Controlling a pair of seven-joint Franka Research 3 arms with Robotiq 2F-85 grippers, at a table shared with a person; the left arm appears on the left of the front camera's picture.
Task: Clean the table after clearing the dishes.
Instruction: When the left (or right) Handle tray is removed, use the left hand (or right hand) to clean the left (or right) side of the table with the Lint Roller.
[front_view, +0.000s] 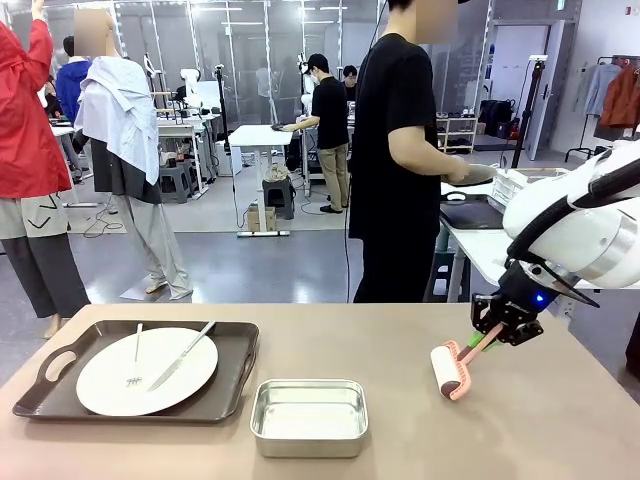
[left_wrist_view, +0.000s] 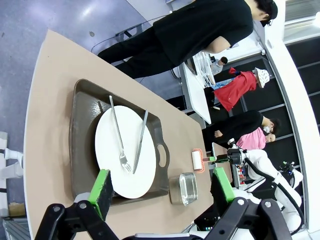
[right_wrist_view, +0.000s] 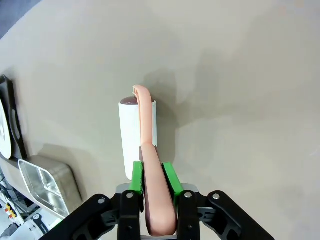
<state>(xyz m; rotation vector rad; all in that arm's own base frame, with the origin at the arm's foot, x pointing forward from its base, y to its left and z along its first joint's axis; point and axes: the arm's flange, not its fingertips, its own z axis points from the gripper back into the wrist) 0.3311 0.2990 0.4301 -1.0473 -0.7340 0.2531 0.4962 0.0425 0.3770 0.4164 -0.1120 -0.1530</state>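
- Table (front_view: 560, 430): tan top, spans the near side of the front view. Our right gripper (front_view: 490, 335) is over its right part.
- Right fingers: we see both green pads (right_wrist_view: 136, 176) clenched on the pink handle of a lint roller (right_wrist_view: 138, 132), one pad on each side of the handle.
- The handle slopes down and away from the jaws to the white roll. The roll sits on the top with its shadow tight beside it.
- Left gripper (left_wrist_view: 162, 187): fingers released and spread wide, nothing between them. It hangs above the tray end of the top and points out across it.
- Steel pan (front_view: 308, 417): next thing out from the roller, at the near edge around the middle and well apart from the roll.
- Tray (front_view: 238, 350): dark brown with cut-out handles, on the left part of the top, just beside the pan. We cannot tell if the two touch.
- Plate (front_view: 110, 385): round and white, lying flat in the tray.
- Fork (front_view: 136, 360) and knife (front_view: 185, 352): both lie across the plate, apart from each other, the knife on the right and angled.
- Person (front_view: 395, 150): in black, standing at the far side right of middle, turned toward a white side table.
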